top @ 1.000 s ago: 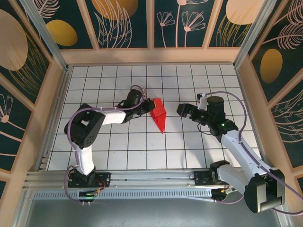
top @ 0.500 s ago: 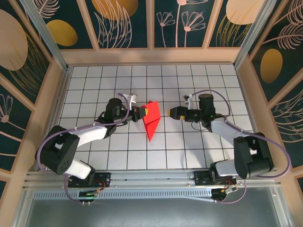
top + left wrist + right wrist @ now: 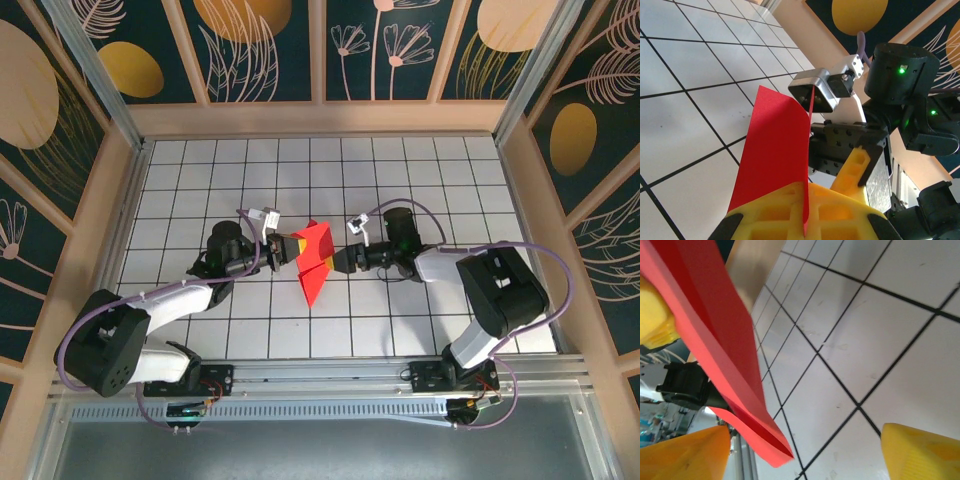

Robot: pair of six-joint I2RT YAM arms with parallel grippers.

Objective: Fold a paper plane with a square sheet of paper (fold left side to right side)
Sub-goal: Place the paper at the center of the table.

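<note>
Left fingers (image 3: 286,250): shut tight on the left edge of the red paper (image 3: 314,258), holding it above the worktop (image 3: 200,170).
Red paper: a folded, pointed piece over the middle of the gridded worktop. It hangs between the two sets of fingers with its point aimed at the near edge.
Right fingers (image 3: 339,260): just beside the paper's right edge and spread wide, gripping nothing.
Top view adds: both arms reach inward, so their fingers face each other across the paper.
Left wrist view adds: the paper's edge runs into the seam between the yellow fingers, and one flap curves up and away from it. The right arm's black wrist, with green lights (image 3: 900,70), sits close behind.
Right wrist view adds: stacked fold layers show along the paper's edge. Its lower corner lies in the gap nearer one yellow tip, clear of both.
Hidden or unclear: both wrist views cut the paper off, so neither shows its full outline. From above, the fingers cover both side edges. Whether the point touches the worktop cannot be told.
</note>
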